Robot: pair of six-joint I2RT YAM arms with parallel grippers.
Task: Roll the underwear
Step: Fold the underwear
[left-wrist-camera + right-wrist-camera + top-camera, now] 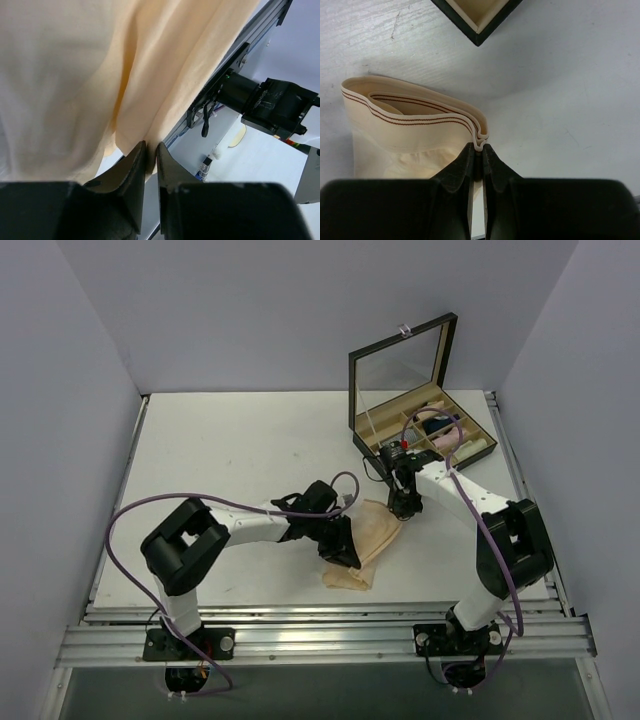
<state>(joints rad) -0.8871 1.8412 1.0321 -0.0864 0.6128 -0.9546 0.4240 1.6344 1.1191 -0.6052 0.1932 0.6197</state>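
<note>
Pinching with my right gripper (479, 148), I have hold of the underwear (372, 530) at one folded corner of its top band. My two right fingers are shut tight on it, and only the layers of thin cloth sit between the tips. The band has two thin brown lines along its edge. It curls away from my fingers in a loop and lies on the white table (230, 450).

My left gripper (151, 150) is at the other side of the underwear, nearer to my own bases. Its fingers stand very close together, with only a thin gap between them. An edge of the peach cloth comes right down to that gap at the tips. I cannot tell if these fingers are squeezing the cloth or only touching it. The cloth fills most of what my left wrist sees.

From above, the underwear is a pale peach heap in the middle of the table, between my two grippers. Part of it pokes out toward the near edge, past my left gripper.

A dark box (400, 380) stands near the far right corner of the table with its lid up. One corner of the box shows just beyond the underwear in my right wrist view, but the two do not touch.
</note>
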